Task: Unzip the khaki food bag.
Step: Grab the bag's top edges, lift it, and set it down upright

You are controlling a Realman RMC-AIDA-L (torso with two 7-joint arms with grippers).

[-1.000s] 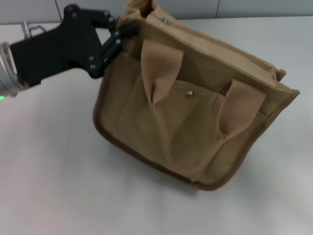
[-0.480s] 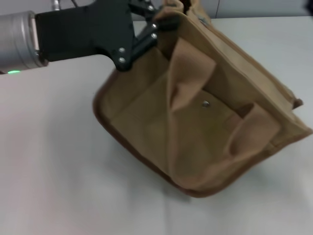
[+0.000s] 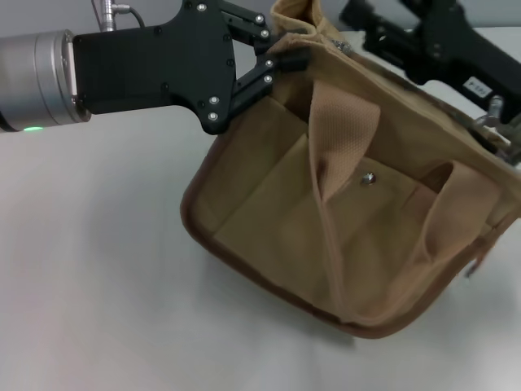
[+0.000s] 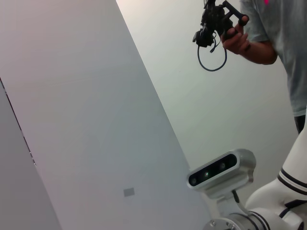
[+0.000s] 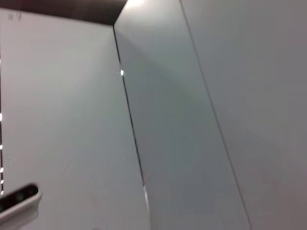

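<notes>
The khaki food bag [image 3: 269, 204] lies tilted on the table in the head view. Its front pocket with a metal snap [image 3: 368, 177] and its two webbing handles [image 3: 343, 122] face up. My left gripper [image 3: 286, 55] comes in from the left and is shut on the bag's top left corner, holding that end raised. My right gripper [image 3: 358, 18] reaches in from the upper right, just over the bag's top edge where the zipper runs. The zipper is mostly hidden behind the right arm. Neither wrist view shows the bag.
The pale table [image 3: 98, 269] spreads out left of and in front of the bag. In the left wrist view, a person [image 4: 268, 33] holds a black device beside the wall, with the robot's head camera [image 4: 220, 168] below. The right wrist view shows walls and part of a camera at the lower left.
My left gripper has carried the bag's corner to the right, shifting and turning the bag. My right arm has come into view over the bag's top edge.
</notes>
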